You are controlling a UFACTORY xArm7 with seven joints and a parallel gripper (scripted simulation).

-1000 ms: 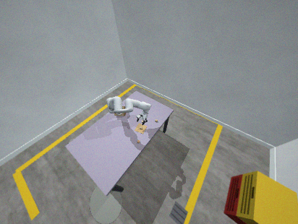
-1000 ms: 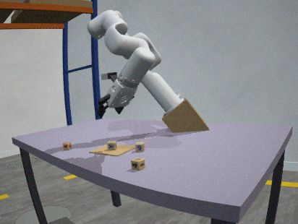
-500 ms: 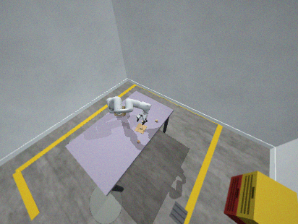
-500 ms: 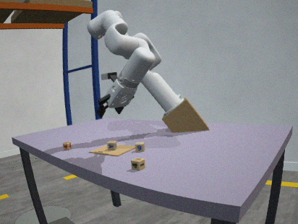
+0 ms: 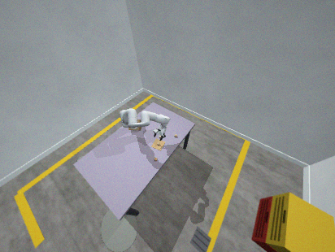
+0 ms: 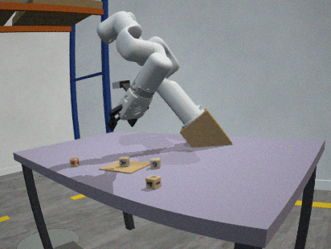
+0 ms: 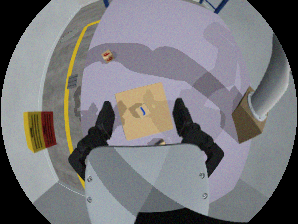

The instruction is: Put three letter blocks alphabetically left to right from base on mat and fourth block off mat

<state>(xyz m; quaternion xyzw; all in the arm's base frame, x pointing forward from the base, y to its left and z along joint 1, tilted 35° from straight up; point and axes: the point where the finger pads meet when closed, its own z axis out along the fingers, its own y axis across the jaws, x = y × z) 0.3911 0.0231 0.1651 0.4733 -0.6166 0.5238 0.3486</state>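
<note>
Presently catalogued: one hand (image 6: 120, 119), fingers spread wide and grasping nothing, poised high above the lilac desk (image 6: 225, 181) with the tan mat (image 7: 140, 111) framed between its fingers in the wrist view. On the mat, one block with a blue mark on top (image 6: 124, 161), sitting toward the mat's centre. Off the mat, in the exterior view: a block with a blue figure on its side (image 6: 155, 162) just beside the mat's 3 o'clock edge; a block with a dark mark on its side (image 6: 153, 181) near the mat toward 5 o'clock; a block with a red mark (image 6: 74, 161) well apart at 9 o'clock. Which marks are letters is too small to read. Step in hand, by judgement: the approach, before a first pick. Next move calls for descending on an off-mat lettered block and closing. Surroundings: blue shelving upright (image 6: 105, 60), wedge-shaped robot base (image 6: 206, 130). Nothing appears to obstruct the descent.
</note>
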